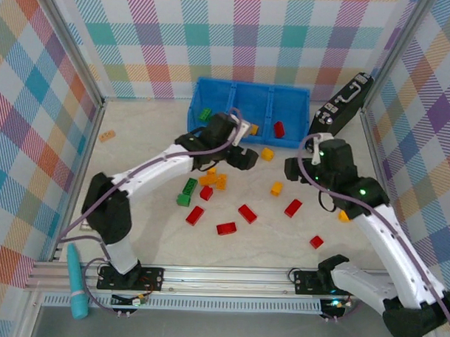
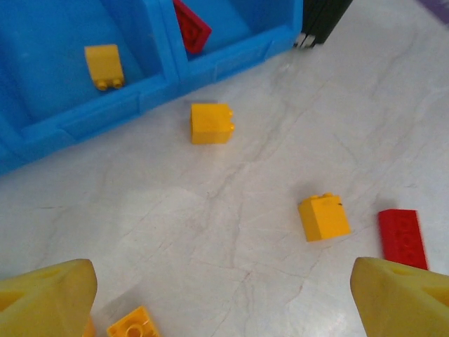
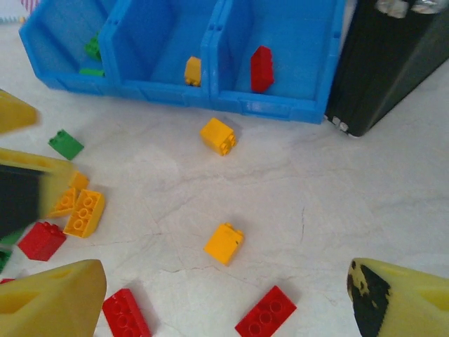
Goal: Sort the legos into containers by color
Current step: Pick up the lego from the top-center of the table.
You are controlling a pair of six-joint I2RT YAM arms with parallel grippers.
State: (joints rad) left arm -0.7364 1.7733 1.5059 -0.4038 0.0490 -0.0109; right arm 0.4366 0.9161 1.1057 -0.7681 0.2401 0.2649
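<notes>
top external view: sorting looks early. most of the small studded plastic lego bricks lie loose on the pale marbled table [image 1: 266, 251] mid frame, in front of the blue rectangular plastic tray [image 1: 250, 86] with three compartments at top centre. the left gripper [image 1: 249, 145] hovers just in front of the tray, and the right gripper [image 1: 303, 155] is close beside it toward frame right.

left wrist view: yellow fingers [image 2: 49, 298] spread wide, nothing between them. right wrist view: same, spread and empty. judged step: between picks, lining up on a next brick.

binned so far, right wrist view: green brick [image 3: 92, 49] in the left compartment, small yellow brick [image 3: 192, 70] in the middle, red brick [image 3: 261, 68] on end in the right.

likely target: yellow square brick [image 2: 210, 123] just in front of the tray wall, not touching it. a second yellow brick [image 2: 324, 216] sits lower right, tilted. the next move calls for coming down over one, closing on its flat sides, lifting over the low wall and dropping it in the middle compartment. the arms are close, so go one at a time.

loose: red bricks [image 1: 247, 213], green pair [image 1: 187, 191], orange cluster [image 1: 213, 179], orange stray [image 1: 106, 136] far left. the bricks look hard and glossy.
</notes>
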